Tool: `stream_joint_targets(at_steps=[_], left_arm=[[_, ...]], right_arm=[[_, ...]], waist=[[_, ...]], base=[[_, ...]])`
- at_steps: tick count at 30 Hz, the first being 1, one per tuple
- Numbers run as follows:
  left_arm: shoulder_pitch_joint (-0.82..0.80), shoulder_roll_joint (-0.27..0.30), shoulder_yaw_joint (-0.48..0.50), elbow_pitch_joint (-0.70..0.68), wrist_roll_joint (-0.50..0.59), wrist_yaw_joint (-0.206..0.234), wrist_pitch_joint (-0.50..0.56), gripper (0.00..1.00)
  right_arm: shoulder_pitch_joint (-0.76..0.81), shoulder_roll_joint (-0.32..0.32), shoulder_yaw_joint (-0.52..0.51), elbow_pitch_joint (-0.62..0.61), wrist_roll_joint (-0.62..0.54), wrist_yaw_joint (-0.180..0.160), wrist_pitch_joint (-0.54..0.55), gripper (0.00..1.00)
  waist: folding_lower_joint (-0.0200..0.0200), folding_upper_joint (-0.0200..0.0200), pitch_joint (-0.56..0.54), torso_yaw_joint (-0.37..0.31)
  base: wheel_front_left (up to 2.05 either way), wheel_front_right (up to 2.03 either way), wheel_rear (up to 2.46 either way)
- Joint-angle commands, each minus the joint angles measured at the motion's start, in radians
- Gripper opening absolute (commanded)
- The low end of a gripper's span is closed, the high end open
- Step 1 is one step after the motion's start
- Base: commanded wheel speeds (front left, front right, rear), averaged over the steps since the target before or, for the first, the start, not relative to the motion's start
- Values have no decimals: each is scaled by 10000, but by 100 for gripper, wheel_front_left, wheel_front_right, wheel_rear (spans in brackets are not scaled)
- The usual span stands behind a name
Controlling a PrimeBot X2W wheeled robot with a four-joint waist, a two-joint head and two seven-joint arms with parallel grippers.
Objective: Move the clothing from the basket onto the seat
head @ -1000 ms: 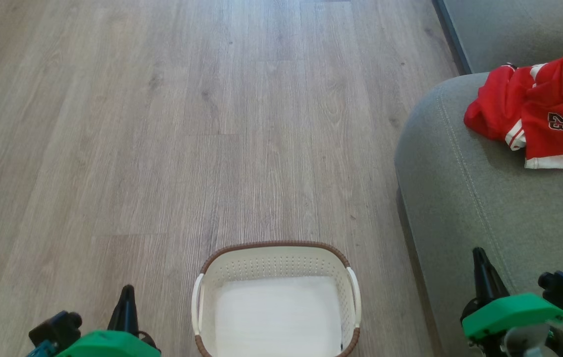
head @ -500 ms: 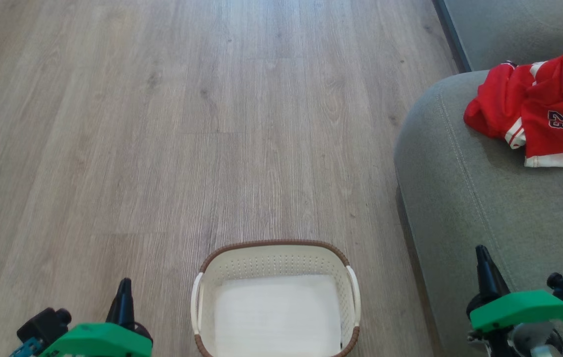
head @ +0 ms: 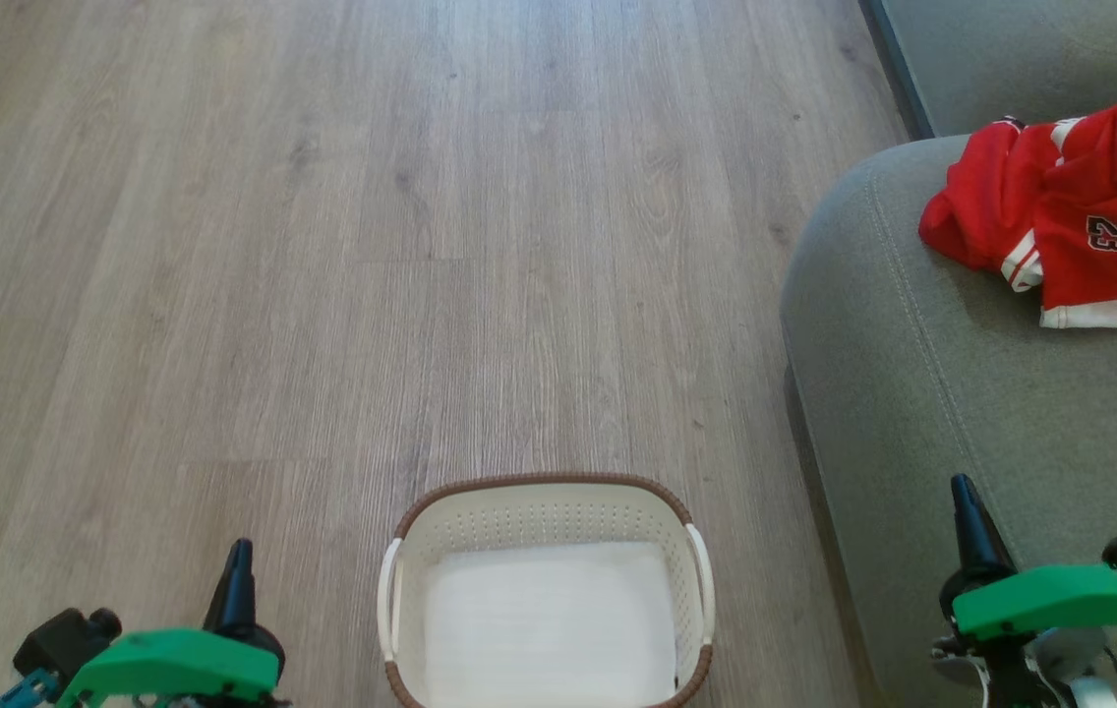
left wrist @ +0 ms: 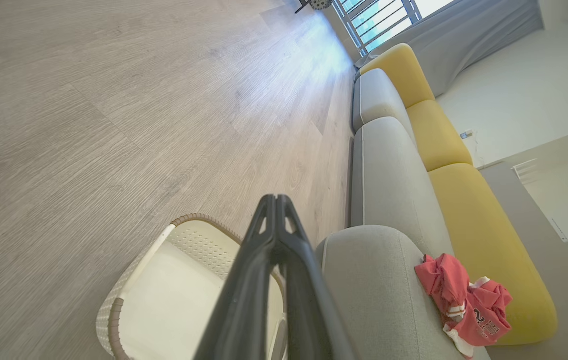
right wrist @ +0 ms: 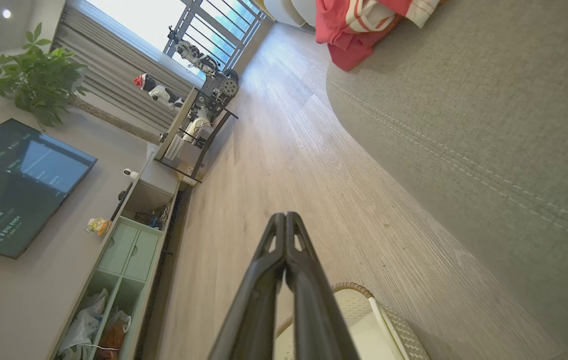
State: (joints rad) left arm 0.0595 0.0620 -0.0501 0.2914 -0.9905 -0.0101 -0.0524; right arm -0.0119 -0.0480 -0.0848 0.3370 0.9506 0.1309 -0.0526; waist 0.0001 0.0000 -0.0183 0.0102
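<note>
On the seat (head: 912, 393), ahead of the nearer right gripper (head: 962, 487) (pressed together, empty, like the left gripper (head: 241, 549)), lies the clothing (head: 1060, 216).

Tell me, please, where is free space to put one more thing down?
The seat is bare from its seamed left edge up to the clothing, which crowds its far right part. The basket holds nothing. The floor left of the seat is open.
</note>
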Motion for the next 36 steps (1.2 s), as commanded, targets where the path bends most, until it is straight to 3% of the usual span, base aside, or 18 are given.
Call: stream_joint_targets(at_steps=[1, 36], left_arm=[[-620, 47, 318, -363, -204, -75, 59, 0], [-1303, -60, 1175, -424, -4062, -806, 1094, 0]], right_arm=[[-552, -31, 89, -403, 235, 0, 45, 0], [-816, -25, -156, -738, 4333, -1, 1087, 0]], waist=[[-1, 0, 3, -1], [-1, 0, 139, -66]], base=[[0, 0, 0], [0, 0, 0]])
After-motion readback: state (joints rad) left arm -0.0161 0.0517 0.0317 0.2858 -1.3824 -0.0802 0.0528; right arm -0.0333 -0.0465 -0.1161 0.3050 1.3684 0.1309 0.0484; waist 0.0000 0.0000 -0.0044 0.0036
